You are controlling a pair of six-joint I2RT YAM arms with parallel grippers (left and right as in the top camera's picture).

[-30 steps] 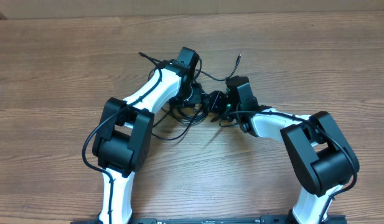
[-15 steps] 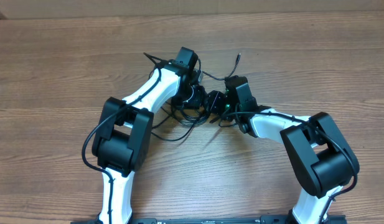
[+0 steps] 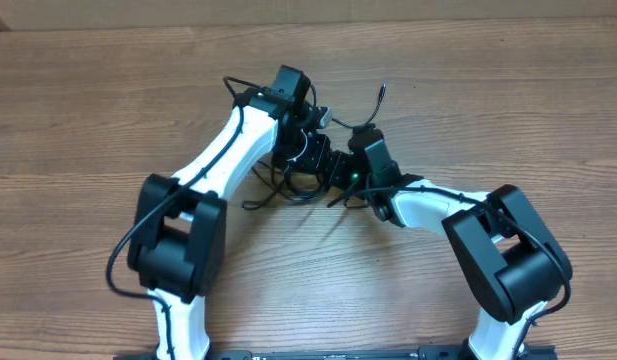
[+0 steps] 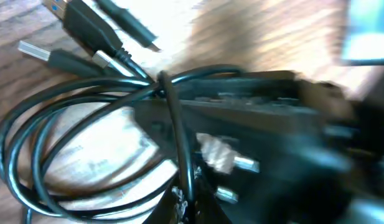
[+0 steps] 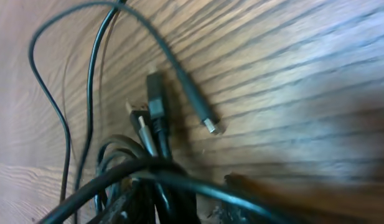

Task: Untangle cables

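I count two arms over the wood-grain tabletop [image 3: 88, 100], both bent inward so their tools meet near the middle, towards the far edge. The cables [image 3: 300, 180] lie there as one small dark knot, just under and between the two tools. One thin tail curls out towards the far side and another loop trails off on the left arm's side.

The left tool [image 3: 310, 148] has its jaws together. In the left wrist view one cord rises straight and taut from where its tips [image 4: 181, 208] meet, so it looks pinched there. That cord crosses over the rest of the bundle.

The cables [image 4: 30, 143] are thin, round, glossy black cords, and here about three strands run in nested oval loops on the wood. I count four plug ends fanned out above them. One is a flat metal plug, one has a silver tip, and two are smaller with black moulded bodies. A blurred black block with bright screws fills the right of this view.

The right tool [image 3: 344, 176] sits against the knot, with its jaws partly apart. Its wrist view shows the cables [image 5: 148, 168] bunched at the bottom edge. I count three plug ends there, one with a small metal tip, and two slack strands looping away over the wood.
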